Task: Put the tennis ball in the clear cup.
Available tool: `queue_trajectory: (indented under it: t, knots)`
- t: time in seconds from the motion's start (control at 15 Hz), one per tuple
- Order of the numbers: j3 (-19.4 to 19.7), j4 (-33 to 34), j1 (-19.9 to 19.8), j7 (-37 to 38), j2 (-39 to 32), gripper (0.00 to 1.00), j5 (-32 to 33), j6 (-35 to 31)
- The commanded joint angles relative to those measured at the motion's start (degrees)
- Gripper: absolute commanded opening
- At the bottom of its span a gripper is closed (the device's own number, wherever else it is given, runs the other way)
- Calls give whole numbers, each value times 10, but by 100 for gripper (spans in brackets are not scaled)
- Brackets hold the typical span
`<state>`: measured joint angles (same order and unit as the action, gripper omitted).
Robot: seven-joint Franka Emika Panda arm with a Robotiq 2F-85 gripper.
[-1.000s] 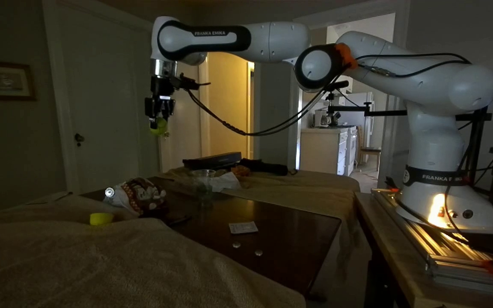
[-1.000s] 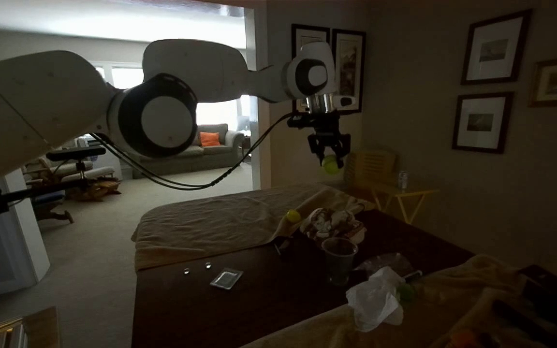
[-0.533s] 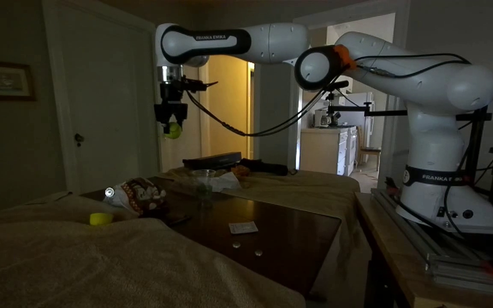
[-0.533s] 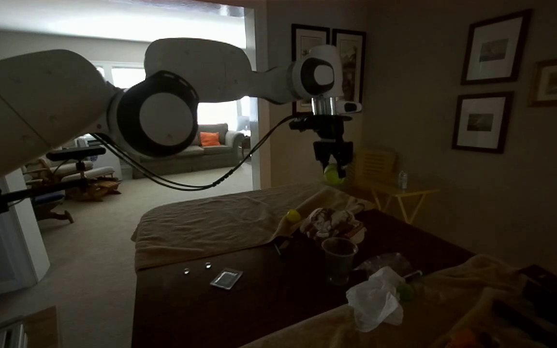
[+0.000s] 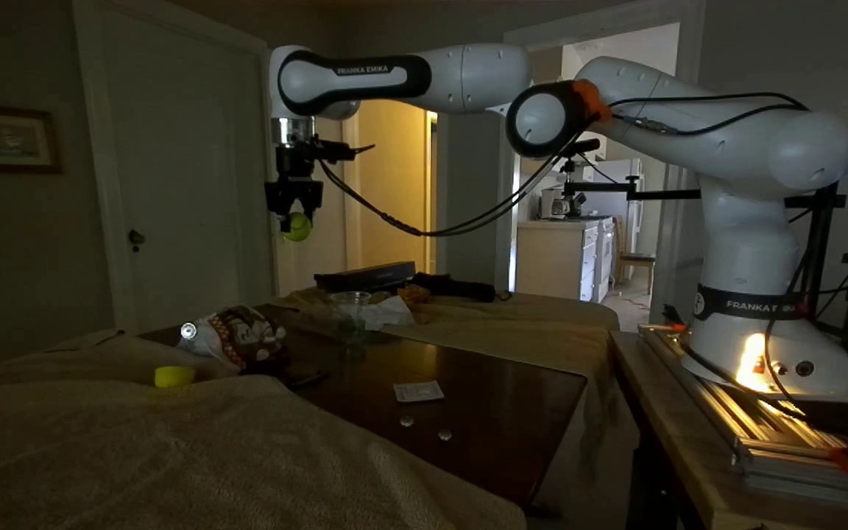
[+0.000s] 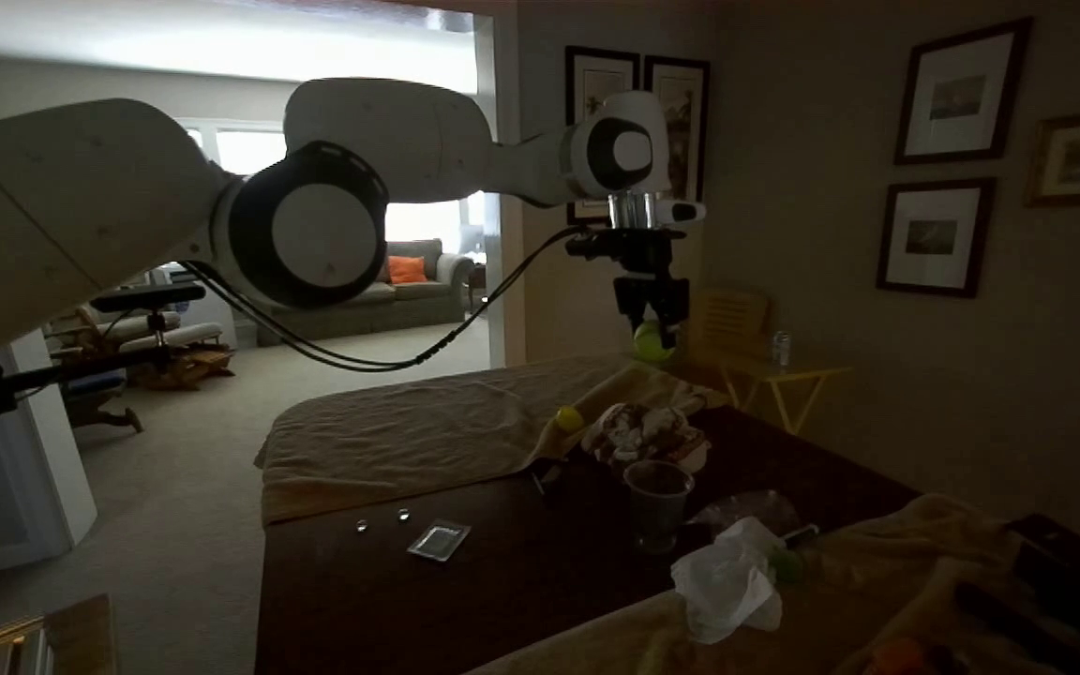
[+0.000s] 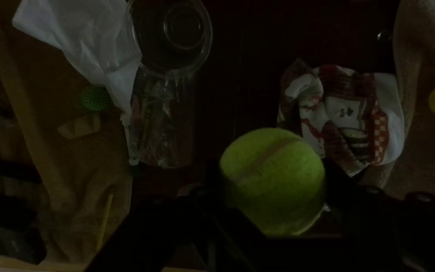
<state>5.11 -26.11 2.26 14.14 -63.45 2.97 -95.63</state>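
Exterior view: the arm (image 5: 387, 77) was seen stretched out over the counter (image 5: 483, 456), its forearm nearly level and its wrist bent so that the gripper (image 5: 297, 221) was pointed to six o'clock. Counted below were one clear cup (image 6: 658, 506), set upright; one crumpled patterned bag (image 7: 346, 117); one white crumpled sheet (image 7: 89, 41); one green spiky ball (image 7: 95, 98); one squat yellow object (image 5: 174, 377); one flat packet (image 5: 418, 391); and two small round pieces (image 5: 406, 421). One tennis ball (image 7: 272, 181) was clamped in the gripper, partly hidden by its tips, and in both exterior views it was held at six o'clock from the gripper's body, raised well above the counter. Within the wrist view, with the tennis ball taken as the clock's centre, the clear cup was placed at eleven o'clock, the patterned bag between one and two, the green spiky ball at ten.
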Motion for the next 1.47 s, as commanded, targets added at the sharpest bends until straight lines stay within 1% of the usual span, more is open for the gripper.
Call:
queue_trajectory:
  t: [0.0,0.07,0.2,0.4,0.67,0.93,1.07,1.4]
  knots:
    - [-3,14,-2,-1,-8,67,3,7]
    - [-3,14,-2,-1,-8,42,3,7]
    - [-18,15,-1,0,-8,42,-12,4]
    - [-26,14,9,5,-3,42,-13,4]
    - [-20,0,32,24,21,42,-2,21]
    - [-18,-1,53,52,36,42,1,16]
    - [-17,-1,61,80,43,42,-2,13]
    - [-4,-7,76,210,53,42,-1,38]
